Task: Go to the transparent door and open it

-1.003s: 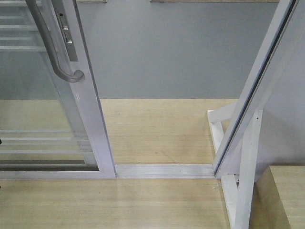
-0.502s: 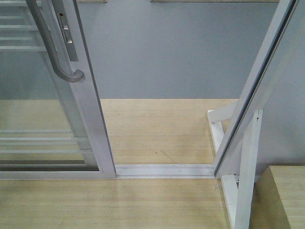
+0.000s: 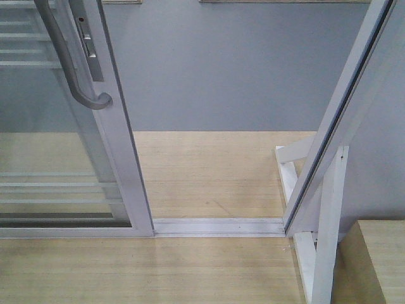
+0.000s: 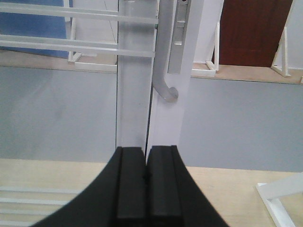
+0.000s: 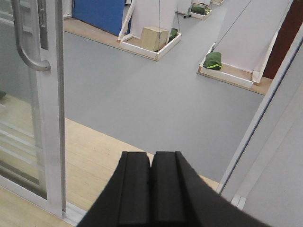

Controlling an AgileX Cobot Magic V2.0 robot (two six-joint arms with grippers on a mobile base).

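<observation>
while slid aside: transparent door (image 3: pixel 95 139) stands at left, doorway gap beside it
handle (image 3: pixel 69 69): curved grey, untouched
left gripper (image 4: pixel 146 184): clenched, empty
right gripper (image 5: pixel 152 187): clenched, empty

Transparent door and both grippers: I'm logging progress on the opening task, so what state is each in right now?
transparent door: slid aside, a wide gap between its edge and the white frame on the right.
pull handle: free, nothing gripping it.
floor track: bare across the gap.
left gripper: shut, empty, facing the door's edge.
right gripper: shut, empty, facing the gap.
</observation>
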